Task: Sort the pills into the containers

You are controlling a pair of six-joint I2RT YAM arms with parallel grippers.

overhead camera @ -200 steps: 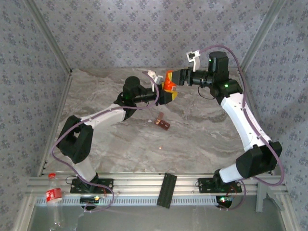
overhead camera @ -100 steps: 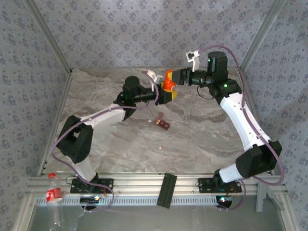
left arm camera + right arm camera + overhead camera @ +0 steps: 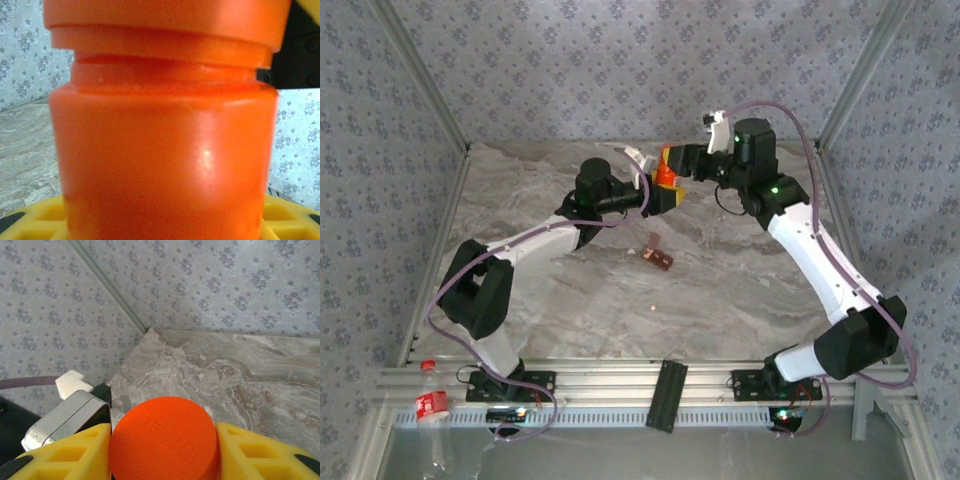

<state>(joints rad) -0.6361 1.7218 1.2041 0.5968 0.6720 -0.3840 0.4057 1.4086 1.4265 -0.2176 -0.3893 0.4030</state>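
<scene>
An orange bottle (image 3: 664, 180) hangs in the air over the back middle of the table, between both arms. My left gripper (image 3: 660, 198) is shut on its body (image 3: 165, 150), with yellow fingers (image 3: 35, 220) at the base. My right gripper (image 3: 677, 165) is part open around the round orange cap (image 3: 165, 440), a yellow fingertip (image 3: 65, 455) at each side. The containers (image 3: 657, 258), a small reddish-brown strip, lie on the marble below the bottle. One pale pill (image 3: 651, 309) lies on the table nearer the front.
Patterned walls close in the back and both sides of the marble table (image 3: 740, 290). A black block (image 3: 667, 395) rests on the aluminium rail at the front. A plastic bottle with a red label (image 3: 432, 403) lies at the front left, off the table.
My right wrist has shifted left toward the bottle and its jaws have narrowed around the cap. The left arm and bottle have stayed in place.
</scene>
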